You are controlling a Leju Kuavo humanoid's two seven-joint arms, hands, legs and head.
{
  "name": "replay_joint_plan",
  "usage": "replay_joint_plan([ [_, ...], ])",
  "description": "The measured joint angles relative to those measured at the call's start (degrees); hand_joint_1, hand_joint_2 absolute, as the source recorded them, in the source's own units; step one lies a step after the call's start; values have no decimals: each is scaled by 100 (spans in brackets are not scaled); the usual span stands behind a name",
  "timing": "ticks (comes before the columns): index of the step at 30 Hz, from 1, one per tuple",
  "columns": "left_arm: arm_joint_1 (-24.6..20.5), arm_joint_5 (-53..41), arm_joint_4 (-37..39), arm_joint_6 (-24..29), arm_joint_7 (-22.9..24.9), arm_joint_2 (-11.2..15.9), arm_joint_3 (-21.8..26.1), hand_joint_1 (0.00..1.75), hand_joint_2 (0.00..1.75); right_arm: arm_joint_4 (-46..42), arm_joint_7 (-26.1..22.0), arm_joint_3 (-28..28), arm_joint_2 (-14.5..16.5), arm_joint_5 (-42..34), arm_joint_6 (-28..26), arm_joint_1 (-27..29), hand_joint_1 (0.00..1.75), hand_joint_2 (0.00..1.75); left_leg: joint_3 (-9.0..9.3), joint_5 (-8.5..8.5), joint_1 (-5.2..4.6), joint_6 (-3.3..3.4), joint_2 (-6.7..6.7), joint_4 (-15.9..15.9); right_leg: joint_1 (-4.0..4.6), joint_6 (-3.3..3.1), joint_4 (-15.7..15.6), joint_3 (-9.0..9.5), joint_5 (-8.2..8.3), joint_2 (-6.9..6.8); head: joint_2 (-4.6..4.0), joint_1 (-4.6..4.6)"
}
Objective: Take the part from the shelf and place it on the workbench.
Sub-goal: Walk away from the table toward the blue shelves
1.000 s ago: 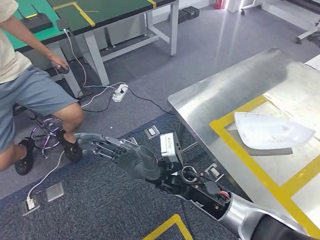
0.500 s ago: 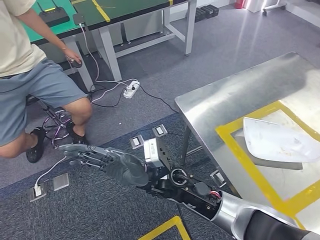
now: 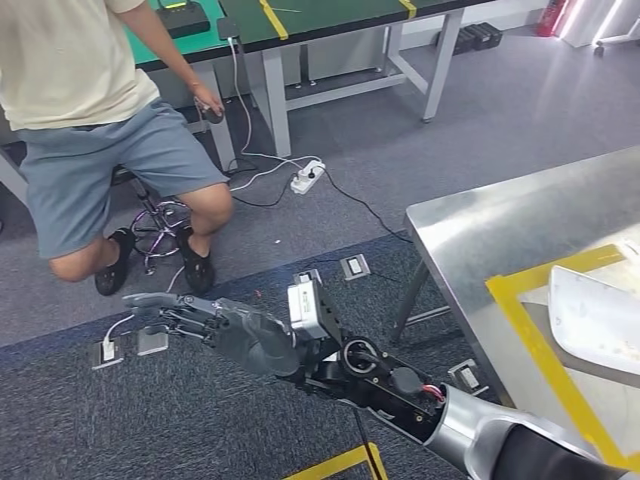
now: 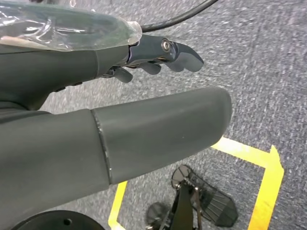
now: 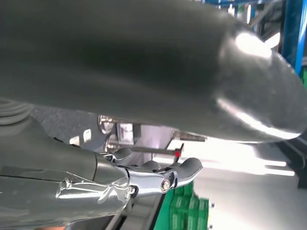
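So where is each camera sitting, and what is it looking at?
Head view: high on the robot, looking down at the grey carpet, the metal workbench with the white part, a seated person; its right hand reaches out, empty.
Left wrist view: behind the left hand, looking at carpet and yellow floor tape.
Right wrist view: behind the right hand, looking across the room.
Head and left wrist views share the carpet.

The head view looked forward and down from high on the robot, over grey carpet (image 3: 249, 420) to the steel table (image 3: 483, 240) at right. The left wrist view sat close behind its fingers (image 4: 173, 52), facing that same carpet (image 4: 260, 86). The right wrist view, equally close, faced outward past its fingers (image 5: 181, 172).
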Motion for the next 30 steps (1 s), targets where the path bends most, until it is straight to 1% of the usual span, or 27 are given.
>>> replay_joint_plan([
  [1,-5,-1,0,0,0,-4,0,0,0,4,-7,3,0,0,1,-1,0,0,-18,-9,-1,-22,-52,30,-15,-12,-307,127,106,97,0,4],
  [2,-7,-1,1,0,0,-6,0,0,0,9,-14,5,0,1,2,0,0,0,-43,-9,2,-52,-99,46,-16,-25,-480,196,143,174,0,1],
  [3,-3,-2,1,0,1,-5,0,0,0,15,-21,7,1,2,3,1,0,0,-67,-2,11,-85,-142,52,-10,-45,-530,216,125,202,0,-4],
  [5,25,-2,2,0,8,-2,0,0,0,22,-39,9,7,9,9,-1,0,0,-93,0,39,-159,-189,53,2,-116,-567,237,143,118,0,-13],
  [6,36,-2,1,0,14,-2,0,0,0,24,-49,10,13,14,11,-4,0,0,-127,-55,41,-189,-119,129,-1,-156,-600,261,158,70,0,-33],
  [7,35,-3,1,0,19,-3,0,0,0,26,-58,10,19,19,13,-8,0,0,-216,-166,39,-216,-11,317,-7,-198,-635,282,173,9,0,-64],
  [9,17,-6,0,0,22,-8,0,0,0,37,-67,13,24,25,13,-5,0,0,-575,-523,39,-257,238,1045,6,-249,-666,302,180,-114,0,-132],
  [10,12,-8,0,0,22,-8,0,0,0,48,-69,15,24,29,13,-3,0,0,-782,-681,44,-274,293,1446,16,-266,-666,300,175,-180,0,-149],
  [11,15,-10,0,0,24,-9,0,0,0,61,-69,19,24,33,13,1,0,0,-925,-757,47,-285,321,1722,25,-271,-665,299,170,-239,0,-156],
  [12,22,-11,0,0,25,-11,0,0,0,75,-71,22,24,37,14,3,0,0,-964,-729,47,-288,338,1788,30,-272,-665,300,163,-295,0,-160],
  [13,28,-11,0,0,27,-11,0,0,0,87,-72,25,24,40,16,3,0,0,-876,-599,46,-283,353,1610,32,-269,-664,305,156,-343,0,-162],
  [14,32,-11,0,1,28,-10,0,0,0,96,-73,27,24,43,20,2,0,0,-684,-406,44,-270,391,1244,32,-261,-664,316,146,-386,0,-163],
  [15,32,-11,0,1,30,-8,0,0,0,101,-74,28,25,47,24,2,0,0,-445,-211,35,-249,481,802,35,-249,-663,331,135,-424,0,-166],
  [16,25,-11,0,2,31,-5,0,0,0,105,-75,28,25,51,28,-1,0,0,-239,-76,11,-215,567,412,51,-228,-658,343,119,-461,0,-168],
  [17,15,-12,0,3,31,-3,0,0,0,108,-78,29,26,55,30,-3,0,0,-107,-6,-13,-176,634,160,64,-204,-654,353,102,-495,0,-161],
  [18,6,-13,0,3,31,-2,0,0,0,109,-79,30,26,59,30,-5,0,0,-49,9,-35,-142,666,39,76,-179,-650,361,86,-528,0,-153],
  [19,2,-14,0,4,31,-1,0,0,0,111,-81,30,26,62,30,-6,0,0,-48,-8,-55,-109,625,15,84,-152,-649,371,69,-569,0,-144],
  [20,4,-15,0,5,31,-1,0,0,0,111,-81,31,27,64,30,-6,0,0,-44,-9,-45,-82,574,10,81,-125,-648,384,49,-600,0,-134],
  [21,10,-15,0,5,31,-1,0,0,0,111,-81,31,27,65,31,-7,0,0,-32,-6,-33,-62,527,-3,72,-96,-614,393,9,-571,0,-132],
  [22,16,-16,1,6,31,-2,0,0,0,111,-84,31,28,66,31,-8,0,0,-16,-4,-16,-38,480,-17,61,-69,-496,362,-80,-491,0,-127],
  [23,17,-16,1,7,31,-3,0,0,0,110,-86,31,28,66,31,-8,0,0,0,2,3,-14,445,-31,52,-45,-280,280,-212,-387,0,-115],
  [24,14,-18,1,7,31,-4,0,0,0,114,-88,31,28,66,30,-3,0,0,5,1,8,5,403,-34,36,-29,113,108,-410,-273,0,-90],
  [25,10,-20,1,7,31,-4,0,0,0,119,-89,31,27,66,30,5,0,0,6,-1,10,21,355,-33,30,-18,564,-110,-611,-208,0,-62],
  [26,7,-22,1,7,31,-3,0,0,0,126,-89,31,27,66,29,16,0,0,7,-2,9,32,300,-30,26,-9,951,-310,-746,-186,0,-37],
  [27,4,-23,2,7,31,-3,0,0,0,133,-88,31,26,66,28,28,0,0,8,-4,7,36,251,-28,22,-1,1245,-466,-835,-174,0,-20],
  [28,5,-24,2,7,31,-2,0,0,0,137,-88,31,26,66,28,34,0,0,10,-5,6,37,221,-26,22,2,1357,-532,-848,-171,0,-15],
  [30,5,-25,2,7,31,-2,0,0,0,138,-88,31,26,66,28,38,0,0,11,-5,6,37,204,-25,22,2,1378,-551,-833,-171,0,-14],
])
